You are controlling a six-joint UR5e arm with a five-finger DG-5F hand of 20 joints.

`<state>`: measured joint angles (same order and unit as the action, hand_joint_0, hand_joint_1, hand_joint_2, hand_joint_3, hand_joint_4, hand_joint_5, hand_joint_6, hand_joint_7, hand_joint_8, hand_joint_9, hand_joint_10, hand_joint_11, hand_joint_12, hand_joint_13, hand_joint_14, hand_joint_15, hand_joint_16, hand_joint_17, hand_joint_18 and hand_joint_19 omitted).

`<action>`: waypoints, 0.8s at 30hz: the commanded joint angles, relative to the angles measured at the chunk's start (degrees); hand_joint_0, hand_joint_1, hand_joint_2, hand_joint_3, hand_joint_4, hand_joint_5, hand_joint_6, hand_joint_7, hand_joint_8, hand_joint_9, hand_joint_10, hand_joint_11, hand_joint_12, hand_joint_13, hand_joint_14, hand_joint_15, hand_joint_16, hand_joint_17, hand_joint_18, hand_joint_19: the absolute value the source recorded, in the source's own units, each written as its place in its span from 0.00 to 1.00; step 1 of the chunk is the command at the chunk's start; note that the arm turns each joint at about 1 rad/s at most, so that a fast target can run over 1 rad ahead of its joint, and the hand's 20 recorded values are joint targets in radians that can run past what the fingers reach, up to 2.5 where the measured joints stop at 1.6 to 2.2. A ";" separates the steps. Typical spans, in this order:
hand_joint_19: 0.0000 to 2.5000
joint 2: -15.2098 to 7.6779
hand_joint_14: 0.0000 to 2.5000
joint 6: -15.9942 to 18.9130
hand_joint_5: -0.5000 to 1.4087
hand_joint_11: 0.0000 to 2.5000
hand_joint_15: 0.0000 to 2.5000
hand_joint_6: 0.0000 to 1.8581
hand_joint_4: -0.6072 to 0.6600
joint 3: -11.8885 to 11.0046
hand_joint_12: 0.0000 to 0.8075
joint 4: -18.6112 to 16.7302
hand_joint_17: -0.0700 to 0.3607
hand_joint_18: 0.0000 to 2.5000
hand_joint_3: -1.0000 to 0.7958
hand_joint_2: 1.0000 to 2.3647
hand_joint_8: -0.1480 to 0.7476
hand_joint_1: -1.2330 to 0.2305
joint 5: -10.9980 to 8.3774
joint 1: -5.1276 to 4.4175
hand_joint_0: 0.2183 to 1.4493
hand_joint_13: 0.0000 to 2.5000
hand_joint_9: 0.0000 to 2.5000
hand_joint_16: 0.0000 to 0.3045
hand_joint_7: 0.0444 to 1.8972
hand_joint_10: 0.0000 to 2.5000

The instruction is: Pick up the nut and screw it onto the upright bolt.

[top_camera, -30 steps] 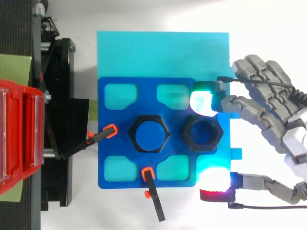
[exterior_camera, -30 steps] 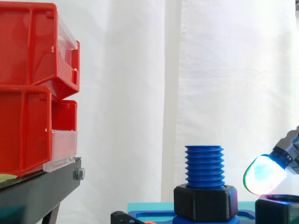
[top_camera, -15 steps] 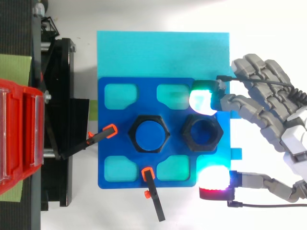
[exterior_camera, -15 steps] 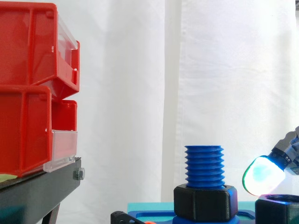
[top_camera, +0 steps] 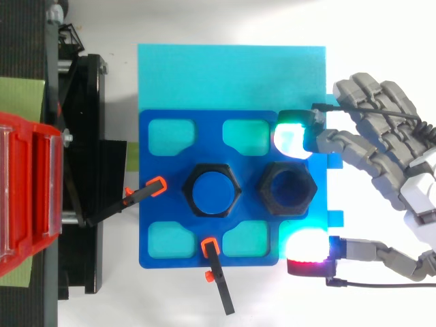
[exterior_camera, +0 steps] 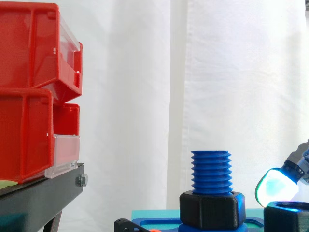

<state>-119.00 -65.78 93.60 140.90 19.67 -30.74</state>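
A blue threaded bolt point(exterior_camera: 211, 171) stands upright in the middle of the blue plate point(top_camera: 157, 231), with a black hex collar point(exterior_camera: 212, 210) round its base. The loose black nut point(top_camera: 287, 189) lies flat on the plate just right of the bolt. My hand point(top_camera: 402, 170) reaches in from the right and is open. One glowing fingertip point(top_camera: 293, 139) hovers beyond the nut and the thumb pad point(top_camera: 306, 248) sits on its near side. Neither pad touches the nut. In the side view that fingertip point(exterior_camera: 276, 186) hangs just above the nut point(exterior_camera: 287, 217).
The blue plate lies on a cyan sheet point(top_camera: 225, 75). Two black clamps with orange tips point(top_camera: 155, 185) point(top_camera: 211, 248) hold the plate at its left and front. Red bins point(exterior_camera: 34, 96) are stacked on a black stand point(top_camera: 85, 170) at the left.
The hand has shifted slightly: the thumb pad has closed in towards the nut, and in the side view the glowing fingertip has dropped lower and moved right. The nut has not moved.
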 commanded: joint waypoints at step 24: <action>0.00 -0.09 0.00 0.04 0.10 0.00 0.00 0.27 0.57 0.00 0.50 -1.51 0.51 0.00 0.28 0.00 0.43 0.35 1.33 0.77 0.11 0.01 0.00 0.22 0.31 0.00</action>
<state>-119.08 -65.75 93.60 139.43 20.92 -30.00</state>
